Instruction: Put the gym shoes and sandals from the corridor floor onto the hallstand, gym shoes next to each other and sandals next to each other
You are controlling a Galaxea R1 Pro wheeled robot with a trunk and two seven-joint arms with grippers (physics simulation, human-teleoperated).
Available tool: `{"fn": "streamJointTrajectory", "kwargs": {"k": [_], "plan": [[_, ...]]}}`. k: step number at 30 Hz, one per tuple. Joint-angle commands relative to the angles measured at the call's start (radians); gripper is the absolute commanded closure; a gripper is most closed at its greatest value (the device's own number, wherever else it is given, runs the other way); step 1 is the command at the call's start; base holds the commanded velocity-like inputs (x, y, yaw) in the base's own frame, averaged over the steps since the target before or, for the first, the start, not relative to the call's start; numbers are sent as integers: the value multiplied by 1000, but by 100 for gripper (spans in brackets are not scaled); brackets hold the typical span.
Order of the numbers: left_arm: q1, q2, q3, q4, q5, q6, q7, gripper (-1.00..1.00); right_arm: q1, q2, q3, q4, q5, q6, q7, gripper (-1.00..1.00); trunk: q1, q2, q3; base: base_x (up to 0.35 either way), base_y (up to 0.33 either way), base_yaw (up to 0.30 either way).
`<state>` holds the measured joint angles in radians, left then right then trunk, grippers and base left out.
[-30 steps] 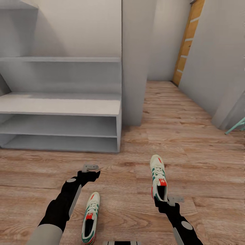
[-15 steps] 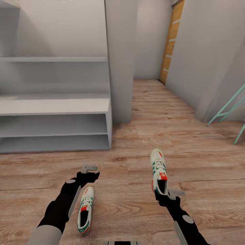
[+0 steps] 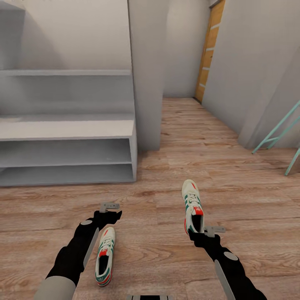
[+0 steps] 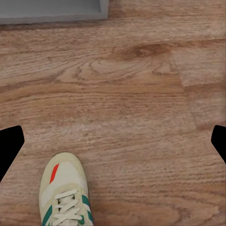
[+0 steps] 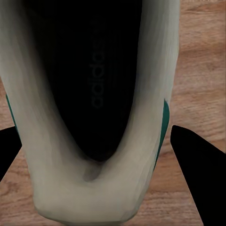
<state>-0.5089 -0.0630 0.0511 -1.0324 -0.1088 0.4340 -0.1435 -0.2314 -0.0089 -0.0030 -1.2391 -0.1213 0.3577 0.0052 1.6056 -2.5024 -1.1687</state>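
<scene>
Right shoe (image 3: 192, 207): cream sneaker, green stripes, red tongue; held at the heel by the right gripper (image 3: 200, 234), toe pointing away toward the far corridor. In the right wrist view the heel (image 5: 89, 188) sits between the dark fingers (image 5: 197, 160), jaws clenched on it; whether the sole is off the floor cannot be told

Left shoe (image 3: 104, 256): same pair, flat on the floor (image 3: 233, 175) just beside the left forearm. Left gripper (image 3: 109, 208) hovers ahead of the toe (image 4: 63, 176), jaws released, grasping nothing

Rack (image 3: 66, 129): pale grey, bench tiers bare, ahead and to the left, well apart from both shoes

Sandals: not located

Handling note, a judgement: keep the heel grip firm and the sole level while carrying toward the bench top; a heel-only hold may let the toe sag or swing. Set it leaving room alongside for its mate
</scene>
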Motion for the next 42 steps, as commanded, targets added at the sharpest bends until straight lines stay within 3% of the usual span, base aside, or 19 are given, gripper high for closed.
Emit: {"fn": "streamJointTrajectory", "kwargs": {"k": [1,12,14,17,42], "plan": [[0,-1,5,-2,-11,4,-10,-100,0,0,-1,-2,-9,5,-1,100,0,0,-1,-14,0,0],[1,0,8,24,-9,1,-8,-100,0,0,-1,-4,-8,6,-1,100,0,0,-1,-2,0,0],[1,1,37,108,-11,-33,-10,-100,0,0,-1,-4,-8,6,-1,100,0,0,-1,0,0,0],[1,15,40,147,-10,-78,-10,-100,0,0,-1,-3,-8,6,-1,100,0,0,-1,0,0,0],[3,25,39,172,-9,-92,-10,-100,5,5,-1,-9,-4,7,1,100,0,0,-1,0,0,0]]}}
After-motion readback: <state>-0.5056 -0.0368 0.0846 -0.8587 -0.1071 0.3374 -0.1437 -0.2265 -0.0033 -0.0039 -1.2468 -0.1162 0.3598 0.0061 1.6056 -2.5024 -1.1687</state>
